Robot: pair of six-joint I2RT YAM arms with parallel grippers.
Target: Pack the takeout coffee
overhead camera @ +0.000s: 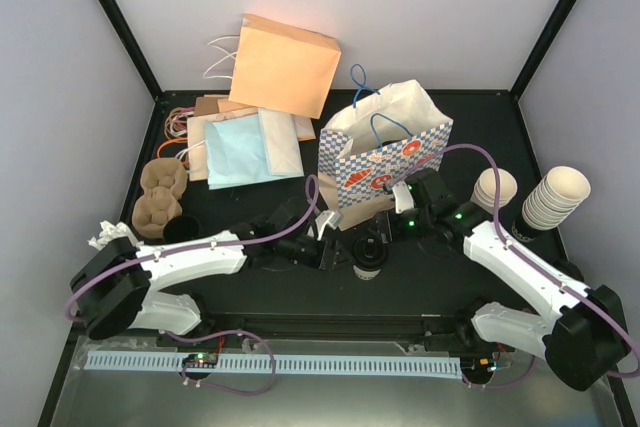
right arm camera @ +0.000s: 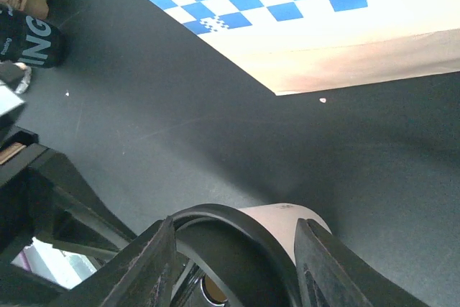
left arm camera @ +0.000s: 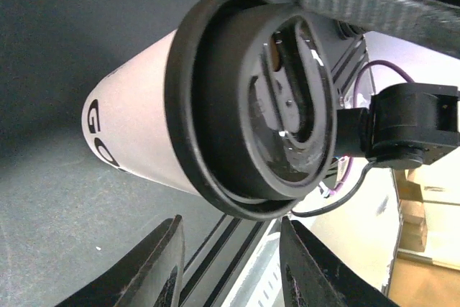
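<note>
The takeout coffee (overhead camera: 370,259) is a white paper cup with a black lid, standing upright mid-table in front of the blue-checked bag (overhead camera: 385,162). In the left wrist view its lid and lettered white side (left arm camera: 136,134) fill the frame just beyond my left gripper (left arm camera: 230,221), which is open with nothing between its fingers. My left gripper (overhead camera: 335,252) is at the cup's left. My right gripper (overhead camera: 385,234) comes in from the right. Its fingers stand apart astride the lid, with the cup's white wall (right arm camera: 287,222) showing between them, so my right gripper (right arm camera: 233,224) is open around the cup.
The checked bag (right arm camera: 323,26) stands open just behind the cup. Two stacks of paper cups (overhead camera: 555,197) are at the right. Flat paper bags (overhead camera: 250,142) and an orange bag (overhead camera: 285,65) lie at the back left, with cardboard cup carriers (overhead camera: 160,197) at the left.
</note>
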